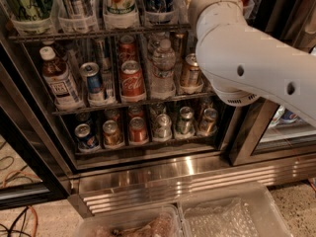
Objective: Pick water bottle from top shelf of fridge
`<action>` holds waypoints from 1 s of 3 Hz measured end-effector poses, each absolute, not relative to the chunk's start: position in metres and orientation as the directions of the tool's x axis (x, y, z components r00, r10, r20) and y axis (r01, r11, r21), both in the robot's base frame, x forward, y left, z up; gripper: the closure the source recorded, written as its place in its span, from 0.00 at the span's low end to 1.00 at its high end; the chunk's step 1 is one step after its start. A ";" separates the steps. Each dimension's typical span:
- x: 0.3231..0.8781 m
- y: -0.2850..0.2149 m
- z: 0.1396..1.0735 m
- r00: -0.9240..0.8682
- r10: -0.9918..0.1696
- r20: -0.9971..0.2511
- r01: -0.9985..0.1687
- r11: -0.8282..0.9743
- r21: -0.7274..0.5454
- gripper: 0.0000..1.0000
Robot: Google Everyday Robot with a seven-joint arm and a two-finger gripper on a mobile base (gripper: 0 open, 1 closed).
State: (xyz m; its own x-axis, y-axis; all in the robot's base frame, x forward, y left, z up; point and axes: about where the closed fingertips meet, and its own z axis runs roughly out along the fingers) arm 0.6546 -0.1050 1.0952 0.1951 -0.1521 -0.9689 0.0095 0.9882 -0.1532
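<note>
The fridge (163,174) stands open in front of me, with black frames and a ribbed steel base. The top shelf (98,32) is the highest rack in view, with clear cup holders of tall cans. A clear ribbed water bottle (163,65) stands one rack lower, in a clear holder between a red cola can (132,79) and a gold can (190,70). My white arm (247,58) reaches up from the right past this bottle to the right end of the top shelf. The gripper is out of view, beyond the arm's end at the top edge.
A white-capped labelled bottle (57,78) stands at the left of the middle rack. Short cans fill the lowest rack (143,130). A black door frame (244,132) stands at the right. Two clear plastic bins (232,216) sit on the floor in front. Cables (19,216) lie at the lower left.
</note>
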 end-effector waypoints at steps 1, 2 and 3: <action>0.647 -0.108 1.103 0.214 -0.167 -0.962 0.015 0.986 -0.168 1.00; 0.620 -0.114 1.110 0.231 -0.196 -0.953 0.016 0.980 -0.198 1.00; 0.615 -0.112 1.111 0.236 -0.203 -0.950 0.010 0.978 -0.206 1.00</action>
State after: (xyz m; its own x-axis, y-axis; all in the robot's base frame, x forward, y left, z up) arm 0.6150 -0.1116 1.1110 0.2361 -0.2027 -0.9504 0.0097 0.9784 -0.2063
